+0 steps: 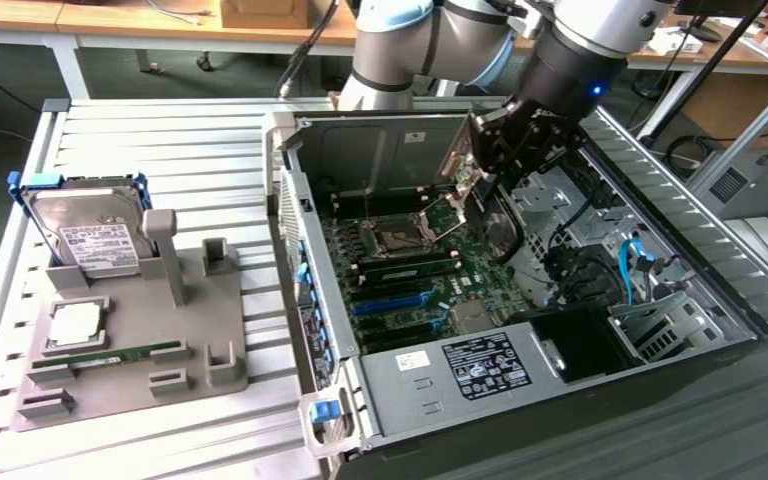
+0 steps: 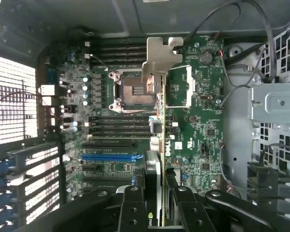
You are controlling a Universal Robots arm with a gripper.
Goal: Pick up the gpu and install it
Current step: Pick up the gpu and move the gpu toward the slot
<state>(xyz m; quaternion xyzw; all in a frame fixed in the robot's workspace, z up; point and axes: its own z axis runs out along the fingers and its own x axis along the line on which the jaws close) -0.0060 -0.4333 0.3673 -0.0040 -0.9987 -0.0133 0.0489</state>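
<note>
My gripper (image 1: pixel 502 160) hangs over the open computer case (image 1: pixel 307 250), shut on the gpu (image 1: pixel 462 168). The card is held on edge above the motherboard (image 1: pixel 398 275), near the case's far wall. In the wrist view the gpu (image 2: pixel 157 145) appears edge-on between the two black fingers (image 2: pixel 131 205), with my gripper (image 2: pixel 157 195) closed on it. Its silvery end bracket (image 2: pixel 160 57) points away from the camera, over the CPU socket (image 2: pixel 130 89). The blue expansion slot (image 2: pixel 111 156) lies on the board below, off to one side of the card's edge.
On the exterior view's left, a grey fixture (image 1: pixel 157 345) holds a hard drive (image 1: pixel 84 240), a CPU (image 1: pixel 75 325) and a green memory stick (image 1: pixel 124 355). A power supply (image 1: pixel 478 365), drive cages (image 2: pixel 275 106) and loose cables (image 1: pixel 631 255) crowd the case.
</note>
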